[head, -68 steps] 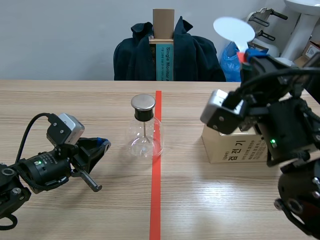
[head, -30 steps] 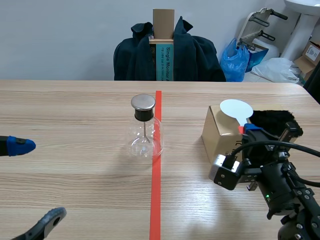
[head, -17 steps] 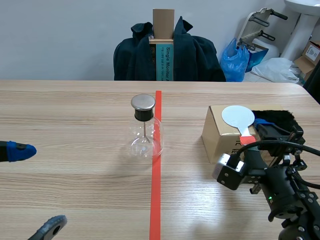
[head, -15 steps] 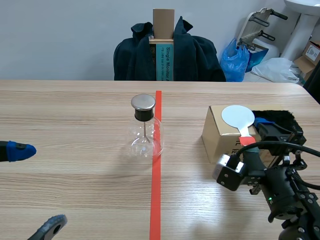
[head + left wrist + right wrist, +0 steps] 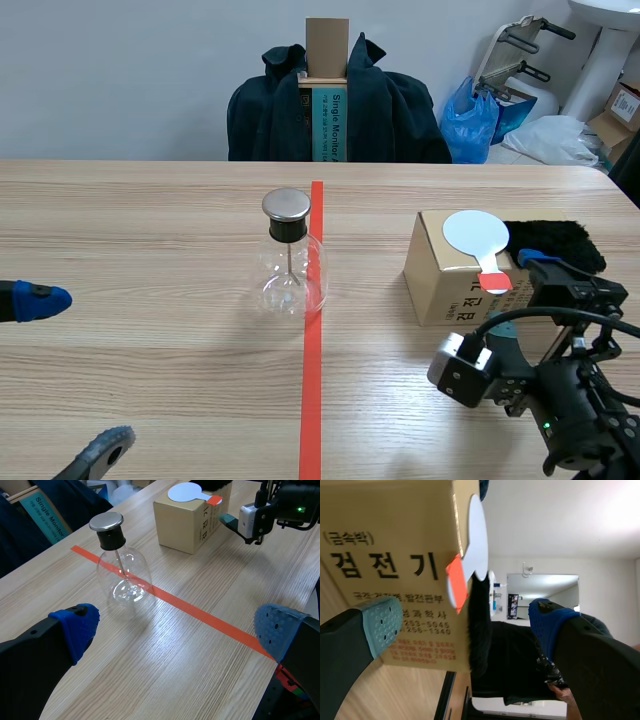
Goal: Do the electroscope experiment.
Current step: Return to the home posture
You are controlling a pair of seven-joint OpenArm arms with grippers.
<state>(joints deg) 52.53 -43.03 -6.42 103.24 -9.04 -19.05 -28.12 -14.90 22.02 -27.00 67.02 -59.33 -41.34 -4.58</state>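
Your right arm sits low at the near edge of the desk (image 5: 150, 220), its wrist rolled on its side. The right fingers (image 5: 370, 625) are spread wide, pinching nothing. The white paddle (image 5: 477, 238) lies flat on top of the cardboard box (image 5: 440, 295), just ahead of those fingers and clear of both pads. Its long axis runs from the round disc at the far end to the orange-red handle, which points back at the fingers. Black fur (image 5: 555, 240) lies to the right of the paddle.

Your left arm is held back, and only its left fingers (image 5: 75, 627) show, also spread wide. The electroscope (image 5: 121, 565) stands upright well ahead of them on the red tape line (image 5: 200, 615), cap on top and rod straight down.

Half a second ago the right fingers were up at the paddle's handle; now they have dropped back and away. The paddle and the electroscope have not shifted.
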